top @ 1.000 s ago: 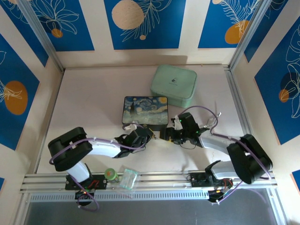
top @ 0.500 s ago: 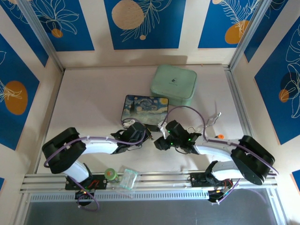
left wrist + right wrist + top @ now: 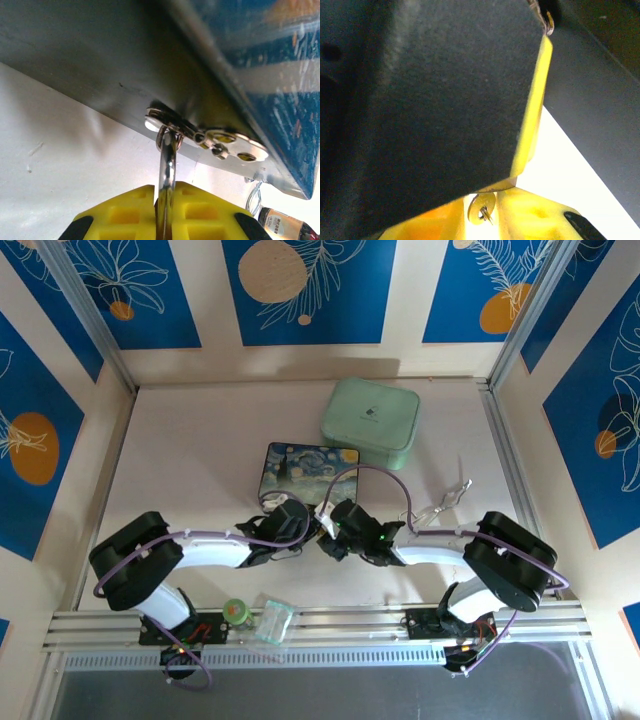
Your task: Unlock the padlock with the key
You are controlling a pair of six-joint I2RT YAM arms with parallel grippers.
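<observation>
Left gripper [image 3: 167, 205] is clamping the stiff, slippery padlock [image 3: 167, 160] by its shackle, at the painted box's [image 3: 305, 468] six o'clock edge. Right gripper [image 3: 482, 215] is flanking the tiny, light key [image 3: 482, 206]; I cannot tell whether it is gripping. The key is likely best pinched across its flat head.

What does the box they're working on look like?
Find the mint case at the back of the table. Just in front of it, slightly left, lies a smaller flat box. Its lid is a swirling blue-and-yellow night sky, while the case is plain.
</observation>
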